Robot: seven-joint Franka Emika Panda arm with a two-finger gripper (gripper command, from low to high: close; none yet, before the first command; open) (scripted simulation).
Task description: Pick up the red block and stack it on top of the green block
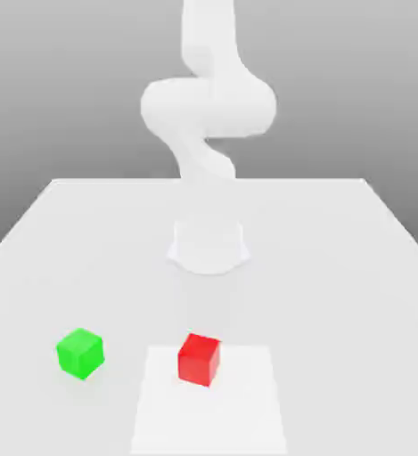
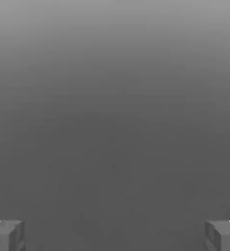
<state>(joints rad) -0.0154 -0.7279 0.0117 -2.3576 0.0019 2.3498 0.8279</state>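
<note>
Spread wide at the fingers (image 2: 9,238). Has the red block (image 1: 199,361) well apart from them, on the table's (image 1: 346,312) white patch (image 1: 209,421) near the green block (image 1: 80,354).

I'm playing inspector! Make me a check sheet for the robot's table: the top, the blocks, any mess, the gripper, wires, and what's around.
Surface: pale tabletop with a white square patch on it.
Job's things: red block at the patch's far edge; green block off the patch, toward the exterior view's left. They are apart, not stacked.
Clutter: nothing seen.
Gripper: open, its two fingers wide apart with nothing between them.
Cables: nothing seen.
Surroundings: white robot arm rising beyond the blocks; plain grey background.
</note>
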